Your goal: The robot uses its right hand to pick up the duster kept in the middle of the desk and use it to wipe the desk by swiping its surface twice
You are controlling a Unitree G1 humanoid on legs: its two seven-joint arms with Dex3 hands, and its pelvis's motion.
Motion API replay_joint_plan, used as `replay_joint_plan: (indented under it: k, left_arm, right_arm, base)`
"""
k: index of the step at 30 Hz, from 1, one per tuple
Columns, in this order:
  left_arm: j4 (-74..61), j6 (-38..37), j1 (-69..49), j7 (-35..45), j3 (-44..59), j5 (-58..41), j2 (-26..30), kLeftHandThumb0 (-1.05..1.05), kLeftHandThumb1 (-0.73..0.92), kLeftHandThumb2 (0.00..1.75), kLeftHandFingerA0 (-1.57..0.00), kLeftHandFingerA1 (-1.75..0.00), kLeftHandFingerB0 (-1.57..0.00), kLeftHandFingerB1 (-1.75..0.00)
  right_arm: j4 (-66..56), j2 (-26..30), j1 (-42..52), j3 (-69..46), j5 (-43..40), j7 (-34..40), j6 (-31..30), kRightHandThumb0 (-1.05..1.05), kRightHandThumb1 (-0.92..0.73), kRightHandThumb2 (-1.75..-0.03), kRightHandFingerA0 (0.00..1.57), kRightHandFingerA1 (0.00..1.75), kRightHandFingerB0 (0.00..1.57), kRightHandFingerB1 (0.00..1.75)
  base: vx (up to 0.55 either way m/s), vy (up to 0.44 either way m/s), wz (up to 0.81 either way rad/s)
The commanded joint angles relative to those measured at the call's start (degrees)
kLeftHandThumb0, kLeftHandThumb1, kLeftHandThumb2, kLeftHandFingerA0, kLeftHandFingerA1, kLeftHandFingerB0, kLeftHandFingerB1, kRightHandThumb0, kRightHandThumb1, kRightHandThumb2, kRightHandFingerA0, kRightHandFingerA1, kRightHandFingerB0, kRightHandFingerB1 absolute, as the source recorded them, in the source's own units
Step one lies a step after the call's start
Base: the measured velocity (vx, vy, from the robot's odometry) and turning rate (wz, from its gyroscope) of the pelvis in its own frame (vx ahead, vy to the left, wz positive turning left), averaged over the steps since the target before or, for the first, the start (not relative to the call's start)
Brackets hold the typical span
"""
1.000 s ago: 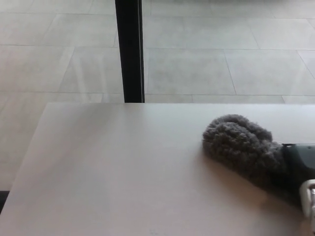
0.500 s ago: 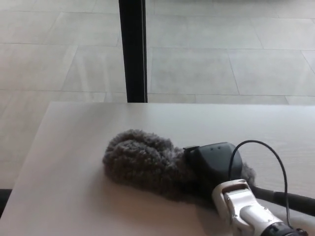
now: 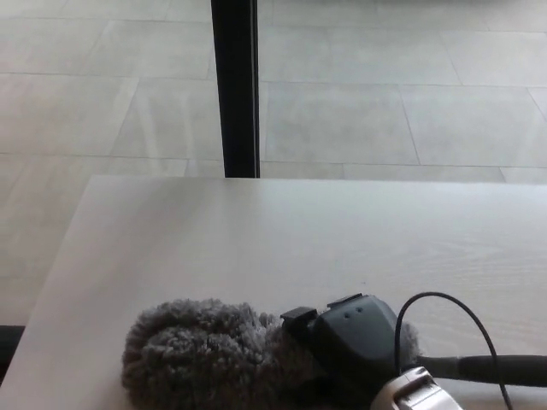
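A: Duster (image 3: 205, 359) now lying at near-left of worktop (image 3: 282, 231), fluffy head flat on the surface; sitting further left and nearer the front edge than half a second ago, and far from the right side where seen a full second back.

B: Reading that as a sweep right-to-left in progress. Right hand (image 3: 355, 337) riding directly behind the head, dark casing pressed against the pile, cable looping off to the right.

A: Fingers closed around the handle end, holding the duster; actual contact points buried in fluff, so only partly confirmable. Handle shaft (image 3: 487, 369) trailing off right.

B: Judging one swipe as under way or finishing; count of swipes not determinable. Left hand not showing.

A: Containers: none showing on worktop, nothing to log there. Beyond far edge, tiled floor (image 3: 385, 111) and dark vertical post (image 3: 235, 85).
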State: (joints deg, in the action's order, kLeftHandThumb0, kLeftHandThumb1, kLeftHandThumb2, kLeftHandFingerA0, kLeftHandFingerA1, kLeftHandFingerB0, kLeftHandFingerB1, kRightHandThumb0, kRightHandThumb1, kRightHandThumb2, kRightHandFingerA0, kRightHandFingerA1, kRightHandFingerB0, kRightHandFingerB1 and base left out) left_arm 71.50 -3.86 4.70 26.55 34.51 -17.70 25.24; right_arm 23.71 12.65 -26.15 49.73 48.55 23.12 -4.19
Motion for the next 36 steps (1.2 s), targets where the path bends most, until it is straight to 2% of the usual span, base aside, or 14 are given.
replay_joint_plan:
  k: [1, 3, 4, 5, 7, 8, 13, 20, 21, 23, 24, 25, 26, 36]
  left_arm:
    - [0.2, -0.7, 0.0, 0.0, 0.1, -1.0, 1.5, -0.86, 0.92, 0.73, -0.4, -0.61, -0.33, -0.45]
    - [0.5, -0.7, 0.1, -0.2, 0.3, -1.1, 1.5, -0.85, 0.92, 0.73, -0.38, -0.59, -0.31, -0.42]
    - [0.4, -0.8, 0.0, -0.2, 0.3, -1.2, 1.5, -0.85, 0.92, 0.73, -0.39, -0.58, -0.32, -0.42]
    - [0.5, -0.8, 0.0, -0.2, 0.2, -1.1, 1.3, -0.85, 0.92, 0.73, -0.39, -0.59, -0.32, -0.43]
    - [0.6, -1.2, -0.3, 0.0, 0.0, -0.9, 1.1, -0.85, 0.92, 0.74, -0.39, -0.6, -0.32, -0.45]
    - [0.4, -1.2, -0.3, 0.1, 0.0, -1.0, 1.1, -0.87, 0.92, 0.73, -0.4, -0.62, -0.34, -0.45]
    - [0.1, -0.4, -0.7, 0.2, 0.2, -1.7, 1.1, -0.84, 0.92, 0.73, -0.38, -0.61, -0.32, -0.45]
    - [0.7, -0.7, -0.4, 0.1, -0.1, -1.5, 1.2, -0.83, 0.92, 0.74, -0.38, -0.59, -0.3, -0.42]
    - [0.6, -0.6, -0.5, 0.2, -0.1, -1.6, 1.2, -0.83, 0.92, 0.75, -0.37, -0.59, -0.3, -0.43]
    - [0.6, -1.0, -0.7, 0.4, -0.1, -1.6, 1.1, -0.84, 0.92, 0.74, -0.37, -0.59, -0.3, -0.43]
    - [0.5, -0.9, -0.7, 0.2, -0.1, -1.6, 1.0, -0.84, 0.92, 0.75, -0.36, -0.6, -0.3, -0.44]
    - [0.5, -0.9, -0.7, -0.1, -0.4, -1.3, 0.8, -0.83, 0.92, 0.75, -0.37, -0.58, -0.31, -0.41]
    - [0.4, -1.0, -0.8, 0.1, -0.4, -1.3, 0.8, -0.83, 0.92, 0.76, -0.36, -0.58, -0.3, -0.42]
    - [0.6, -1.0, -1.7, 0.3, 0.5, -2.4, 0.2, -0.83, 0.92, 0.75, -0.36, -0.58, -0.3, -0.42]
  right_arm:
    - [-5.1, 6.0, 5.4, 1.6, 1.5, -7.4, 5.9, -0.3, -0.37, -0.86, 1.29, 1.38, 0.87, 0.82]
    - [-5.4, 6.8, 4.7, 1.9, 2.9, -8.0, 6.2, -0.32, -0.36, -0.85, 1.29, 1.38, 0.87, 0.81]
    - [-5.6, 6.7, 4.5, 1.7, 2.8, -8.8, 5.8, -0.31, -0.52, -0.6, 1.03, 1.67, 0.93, 0.7]
    - [-5.6, 6.9, 4.3, 1.4, 2.6, -9.0, 6.1, -0.3, -0.34, -0.84, 1.3, 1.38, 0.87, 0.81]
    - [-4.5, 6.6, 2.6, 1.4, 3.7, -9.7, 5.7, -0.28, -0.37, -0.87, 1.28, 1.36, 0.87, 0.81]
    - [-3.4, 6.3, 1.5, 1.1, 3.3, -10.0, 6.3, -0.22, -0.55, -0.69, 1.0, 1.68, 0.92, 0.79]
    - [2.8, 3.4, -5.5, -1.1, 3.9, -8.9, 6.1, -0.17, -0.54, -0.79, 0.97, 1.75, 0.89, 0.99]
    - [17.3, -3.1, -18.1, -4.0, 4.8, -4.0, 5.6, -0.28, -0.38, -0.91, 1.33, 1.42, 0.94, 1.02]
    - [19.6, -4.3, -19.2, -5.0, 3.9, -3.0, 5.5, -0.16, -0.43, -0.84, 0.99, 1.75, 0.89, 1.22]
    - [23.8, -5.8, -21.3, -5.6, 4.1, -1.5, 4.2, -0.18, -0.45, -0.84, 1.01, 1.75, 0.88, 1.26]
    - [26.1, -6.6, -22.0, -6.4, 3.7, -0.1, 3.8, -0.21, -0.47, -0.8, 1.02, 1.75, 0.89, 1.14]
    - [27.7, -7.0, -22.2, -6.7, 3.7, -0.2, 2.7, -0.29, -0.39, -0.9, 1.28, 1.4, 0.95, 1.08]
    - [28.7, -7.0, -22.4, -7.0, 3.7, -0.9, 2.0, -0.24, -0.56, -0.72, 0.97, 1.75, 0.84, 1.07]
    - [41.2, 1.6, -18.3, -11.8, 1.4, 0.0, 0.0, -0.32, -0.57, -0.6, 0.85, 1.66, 0.83, 0.85]
  base:
    - [0.0, 0.0, 0.0]
    - [0.0, 0.0, 0.0]
    - [0.0, 0.0, 0.0]
    - [0.0, 0.0, 0.0]
    - [0.0, 0.0, 0.0]
    - [0.0, 0.0, 0.0]
    - [0.0, 0.0, 0.0]
    - [0.0, 0.0, 0.0]
    - [0.0, 0.0, 0.0]
    - [0.0, 0.0, 0.0]
    - [0.0, 0.0, 0.0]
    - [0.0, 0.0, 0.0]
    - [0.0, 0.0, 0.0]
    - [0.0, 0.0, 0.0]
